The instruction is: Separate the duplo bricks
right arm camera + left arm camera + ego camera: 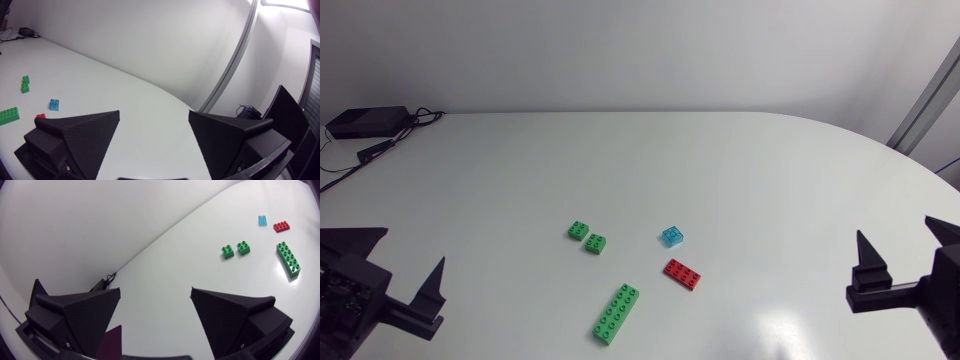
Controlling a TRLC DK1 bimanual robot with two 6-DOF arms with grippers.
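Raised above the near edge of the table [720, 160], the left claw [413, 246] and right claw [895, 226] gape open, holding nothing. Between them lie a long green brick [617, 313], then a red brick [682, 273], a blue brick [672, 237], a small green brick [595, 243] and, just beside it, a second small green brick [578, 230].

No readable text, numbers or signs in any view. On the duplo bricks [617, 313], studs too small for lettering to show. Fingers of the left gripper [156, 291] and right gripper [154, 113]: dotted texture only.

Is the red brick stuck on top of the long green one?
No, the red brick lies alone on the table, a gap apart from the long green brick.
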